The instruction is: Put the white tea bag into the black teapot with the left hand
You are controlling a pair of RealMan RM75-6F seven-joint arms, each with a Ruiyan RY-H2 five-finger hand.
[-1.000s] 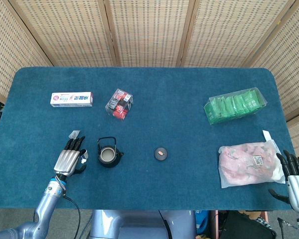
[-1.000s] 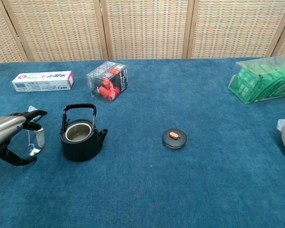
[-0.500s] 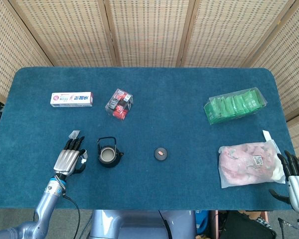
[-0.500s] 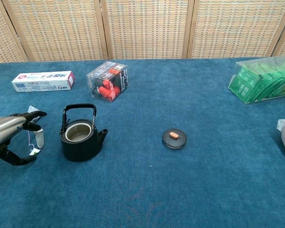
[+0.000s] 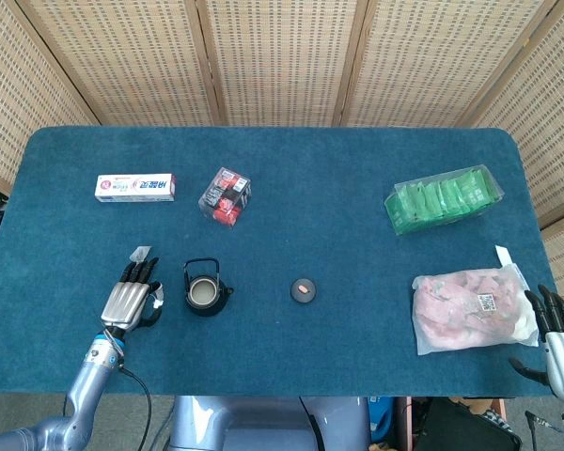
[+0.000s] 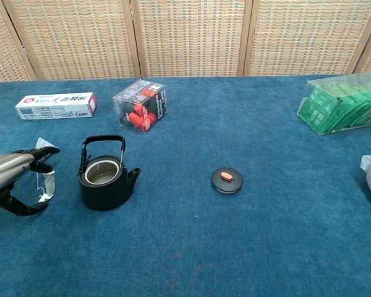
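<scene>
Left hand (image 6: 12, 179) is seen at the left edge of the frame, low over the bench (image 5: 357, 188); the white tea bag (image 6: 47, 181) is pinched at its fingers (image 6: 40, 153), hanging just left of the black teapot (image 6: 105, 176). Teapot is open, its lid (image 6: 227, 180) lying well apart toward centre. Toothpaste box (image 5: 134, 186) and clear candy box (image 5: 226, 196) are sat upper left. Green packets (image 5: 444, 199) and pink bag (image 5: 468, 308) are placed right. Right hand (image 5: 559, 338) is at lower right, fingers apart, nothing held.
</scene>
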